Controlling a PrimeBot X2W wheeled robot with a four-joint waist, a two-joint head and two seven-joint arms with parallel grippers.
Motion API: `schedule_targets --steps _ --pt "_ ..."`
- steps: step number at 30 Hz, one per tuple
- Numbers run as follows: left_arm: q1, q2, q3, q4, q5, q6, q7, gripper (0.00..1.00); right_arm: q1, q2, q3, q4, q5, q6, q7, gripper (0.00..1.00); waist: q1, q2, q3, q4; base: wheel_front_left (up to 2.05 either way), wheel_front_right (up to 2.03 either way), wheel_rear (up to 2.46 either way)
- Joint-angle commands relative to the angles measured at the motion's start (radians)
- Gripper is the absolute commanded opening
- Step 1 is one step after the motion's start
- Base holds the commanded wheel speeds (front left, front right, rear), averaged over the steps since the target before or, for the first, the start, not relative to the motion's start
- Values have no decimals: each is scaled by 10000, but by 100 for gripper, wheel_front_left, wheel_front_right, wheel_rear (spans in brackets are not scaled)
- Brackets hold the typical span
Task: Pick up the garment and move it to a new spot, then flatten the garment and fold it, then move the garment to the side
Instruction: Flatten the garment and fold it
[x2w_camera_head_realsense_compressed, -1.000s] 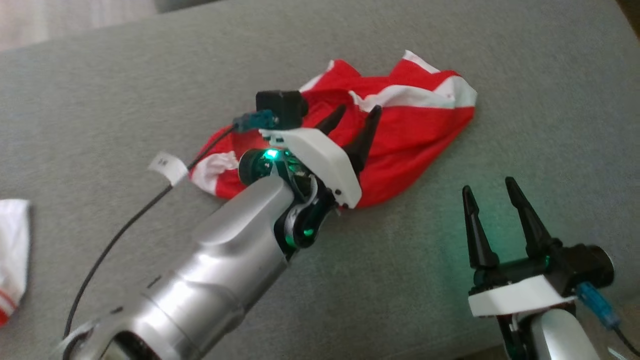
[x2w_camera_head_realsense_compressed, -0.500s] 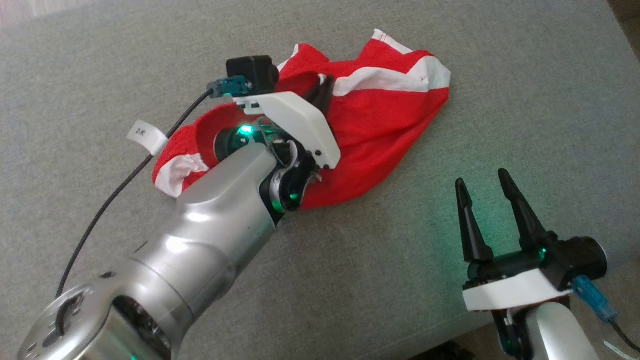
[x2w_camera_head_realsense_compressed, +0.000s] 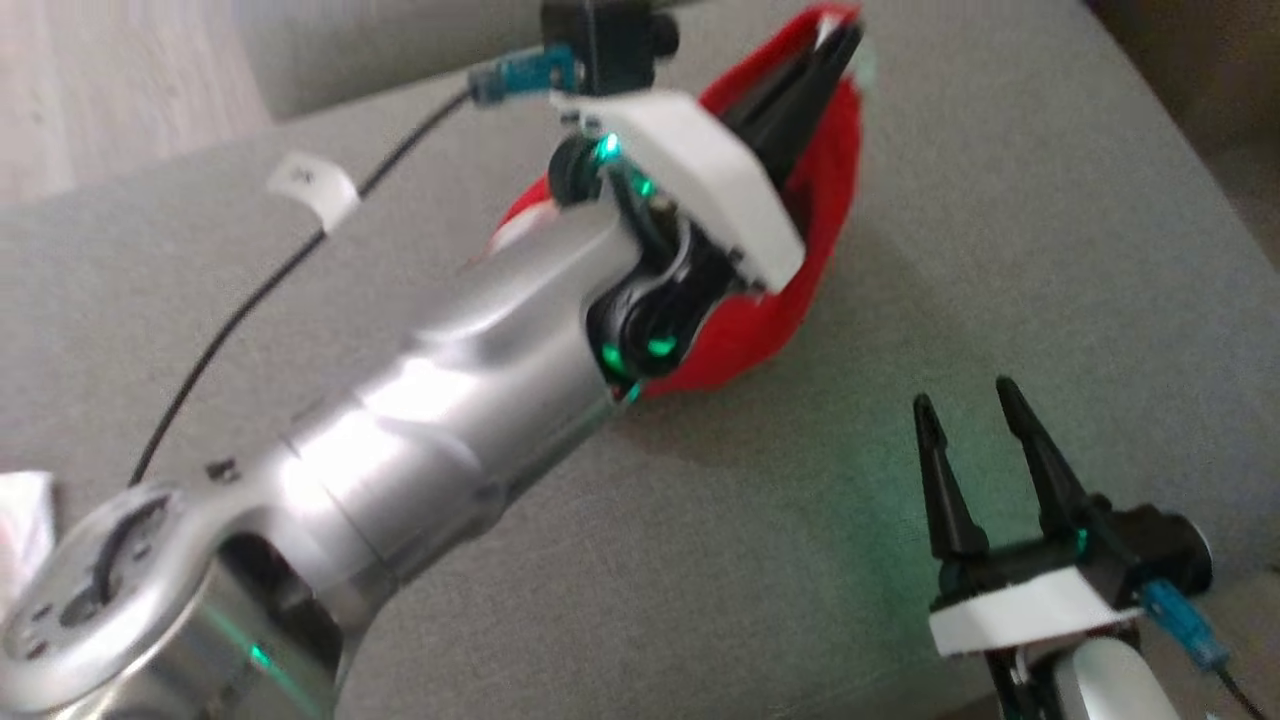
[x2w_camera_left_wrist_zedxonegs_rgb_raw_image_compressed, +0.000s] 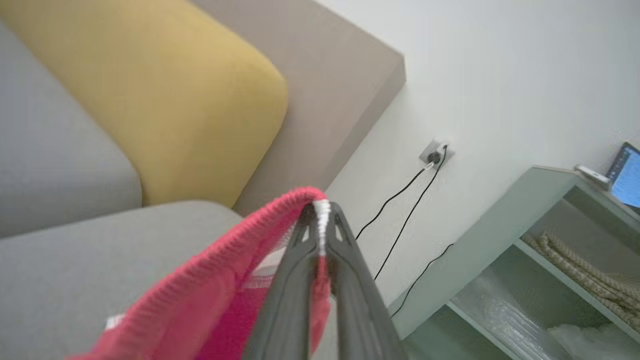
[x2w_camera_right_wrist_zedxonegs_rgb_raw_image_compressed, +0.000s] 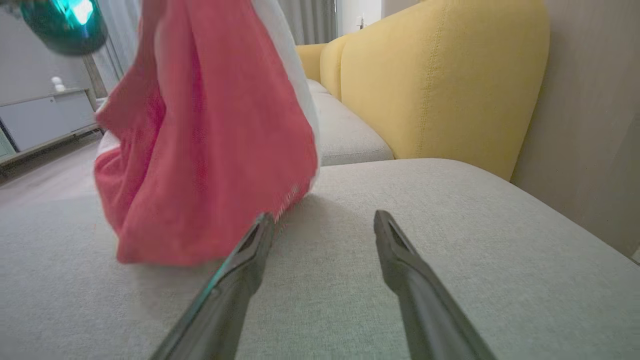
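My left gripper (x2w_camera_left_wrist_zedxonegs_rgb_raw_image_compressed: 321, 212) has its fingers pinched tight on an edge of the red garment (x2w_camera_right_wrist_zedxonegs_rgb_raw_image_compressed: 210, 150), which hangs from them, lowest folds touching the sofa seat (x2w_camera_head_realsense_compressed: 1000, 250). My right gripper (x2w_camera_head_realsense_compressed: 965, 395) stands wide apart, empty. I judge the pickup underway; relocating, flattening, folding and moving aside are left.

A wide grey woven-fabric sofa seat (x2w_camera_head_realsense_compressed: 1000, 250) is the surface here, backed by a rounded mustard-yellow cushion (x2w_camera_right_wrist_zedxonegs_rgb_raw_image_compressed: 450, 85). A red fabric garment with white trim (x2w_camera_head_realsense_compressed: 750, 340) hangs bunched, its lower end resting on the seat near the middle. A blurred white piece of cloth (x2w_camera_head_realsense_compressed: 22, 520) lies at the seat's left edge.
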Motion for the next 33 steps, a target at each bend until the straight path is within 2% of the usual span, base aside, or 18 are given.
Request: schedule_targets --steps 1,4,7,15,21,26,29,33 --pt "-665 35 370 -260 -86 -48 -126 0 21 -61 162 -276 20 46 -109 100 2 0 -605 271 0 0 0" --pt "-827 180 521 -180 -87 -52 -190 0 162 -61 9 -372 16 46 -109 100 2 0 -833 595 0 0 0" --pt "-246 700 555 -292 -218 -97 -303 0 327 -61 -166 -471 -5 46 -109 100 2 0 -935 1007 0 0 0" --pt "3075 2963 264 -1817 -574 184 -1201 0 596 -61 -624 -702 79 46 -109 100 2 0 -675 2367 0 0 0" --pt "4423 4093 83 -2994 -530 656 -1550 0 288 -77 -982 -656 125 46 -109 100 2 0 -403 3490 0 0 0" --pt "4437 4278 103 -3350 -330 794 -1640 0 -465 -460 -1343 -35 143 46 -109 100 2 0 -102 4089 0 0 0" --pt "4300 4218 162 -3407 -157 793 -1711 0 -1360 -1056 -1371 1173 251 46 -108 100 2 0 141 4445 0 0 0" --pt "4129 4072 193 -3290 16 694 -1750 0 -2804 -1940 -654 2721 1435 46 486 100 2 0 405 4835 0 0 0"
